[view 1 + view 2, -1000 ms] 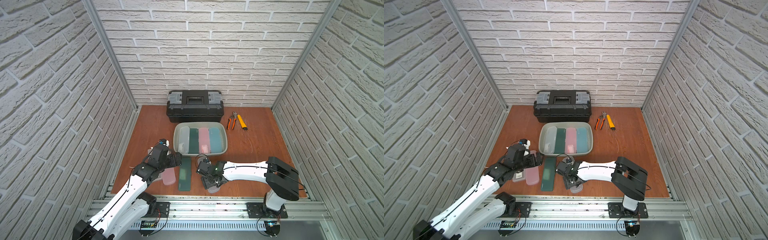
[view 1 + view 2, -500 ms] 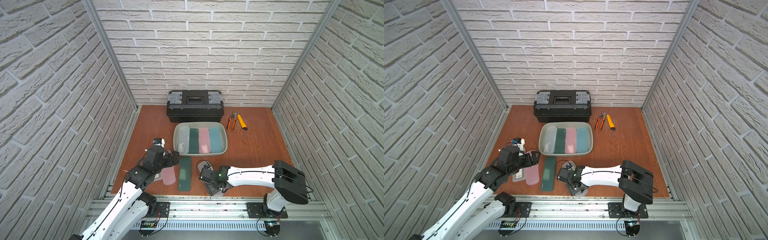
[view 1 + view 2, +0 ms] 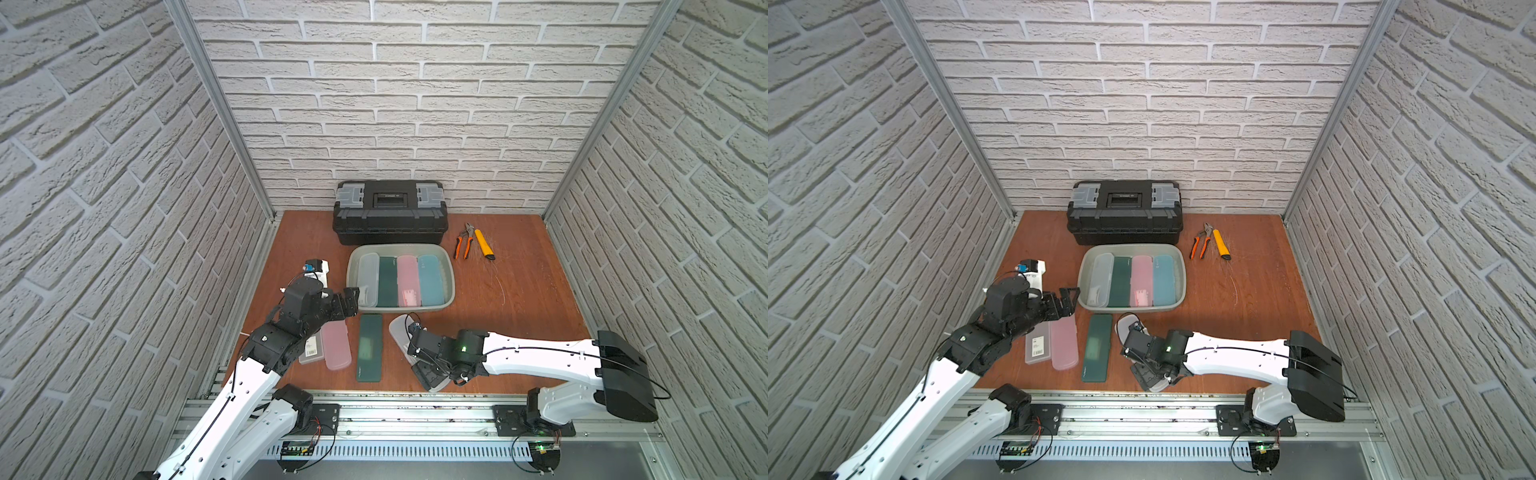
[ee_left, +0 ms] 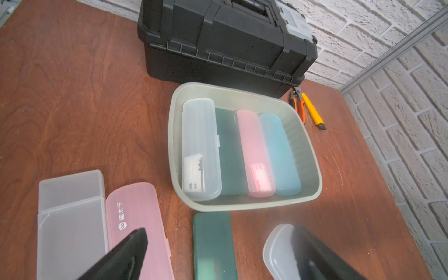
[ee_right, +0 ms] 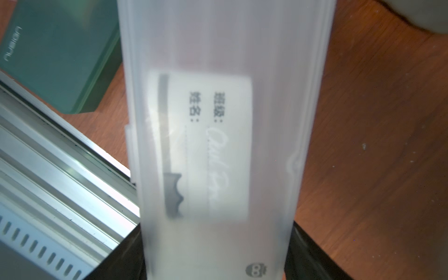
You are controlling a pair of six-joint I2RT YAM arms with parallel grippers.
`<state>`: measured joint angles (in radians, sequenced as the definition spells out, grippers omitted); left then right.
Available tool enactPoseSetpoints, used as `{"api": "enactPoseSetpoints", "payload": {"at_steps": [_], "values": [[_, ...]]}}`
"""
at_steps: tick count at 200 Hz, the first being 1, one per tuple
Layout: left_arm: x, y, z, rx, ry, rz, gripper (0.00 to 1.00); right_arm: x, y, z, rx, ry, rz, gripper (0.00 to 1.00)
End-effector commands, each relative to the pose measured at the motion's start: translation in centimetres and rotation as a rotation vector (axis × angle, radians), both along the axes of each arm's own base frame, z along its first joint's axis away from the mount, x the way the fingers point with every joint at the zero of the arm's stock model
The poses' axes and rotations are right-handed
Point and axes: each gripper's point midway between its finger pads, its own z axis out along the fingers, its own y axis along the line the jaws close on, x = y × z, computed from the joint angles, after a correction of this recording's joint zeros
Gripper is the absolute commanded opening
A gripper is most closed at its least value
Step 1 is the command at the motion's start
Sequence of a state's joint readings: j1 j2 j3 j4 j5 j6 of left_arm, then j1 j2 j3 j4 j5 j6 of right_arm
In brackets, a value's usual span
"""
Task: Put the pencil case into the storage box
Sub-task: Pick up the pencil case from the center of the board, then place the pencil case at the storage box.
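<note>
**Bright, even overhead light; soft shadows.**
Both top views are sharp, with the walls [image 3: 124,166] splayed toward the edges. In the right wrist view the frosted pencil case [image 5: 218,145] is blurred; the dark green case [image 3: 369,347] carries a pale patch.

We see little but the far end of the frosted pencil case [image 3: 398,329] in both top views; the right arm [image 3: 536,356] covers the rest. In the right wrist view its label [image 5: 206,145] is blurred and both ends are cut off.
</note>
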<state>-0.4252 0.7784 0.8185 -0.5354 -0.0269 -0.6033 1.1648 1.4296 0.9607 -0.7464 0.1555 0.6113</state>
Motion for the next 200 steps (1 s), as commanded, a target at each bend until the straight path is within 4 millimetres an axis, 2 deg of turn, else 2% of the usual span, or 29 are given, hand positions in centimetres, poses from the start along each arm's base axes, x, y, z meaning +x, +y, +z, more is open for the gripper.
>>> {"api": "enactPoseSetpoints", "payload": {"at_steps": [1, 38, 66, 83, 107, 132, 162, 200], "values": [[2.2, -0.9, 2.9, -0.044, -0.076, -0.054, 0.98, 2.6, 0.9, 3.9, 0.088, -0.072, -0.034, 0.47], [5.3, -2.1, 4.3, -0.128, -0.039, -0.129, 0.99, 7.0, 0.2, 7.4, 0.161, -0.126, -0.152, 0.47], [7.2, -3.8, 4.1, -0.135, 0.007, -0.215, 0.98, 10.4, -1.2, 8.7, 0.177, -0.173, -0.243, 0.48], [8.5, -5.1, 3.6, -0.167, 0.040, -0.260, 0.98, 12.5, -2.5, 9.0, 0.129, -0.204, -0.283, 0.48], [10.4, -7.2, 2.4, -0.213, 0.083, -0.331, 0.99, 15.4, -4.1, 8.9, 0.089, -0.208, -0.358, 0.47], [11.8, -8.7, 0.4, -0.213, 0.118, -0.409, 0.98, 17.6, -4.7, 8.5, 0.099, -0.178, -0.417, 0.46], [12.3, -9.6, -1.9, -0.200, 0.133, -0.484, 0.99, 19.8, -4.6, 8.0, 0.105, -0.162, -0.456, 0.46], [12.0, -8.9, -3.4, -0.151, 0.101, -0.478, 0.98, 22.3, -4.2, 6.6, 0.081, -0.153, -0.483, 0.44]]}}
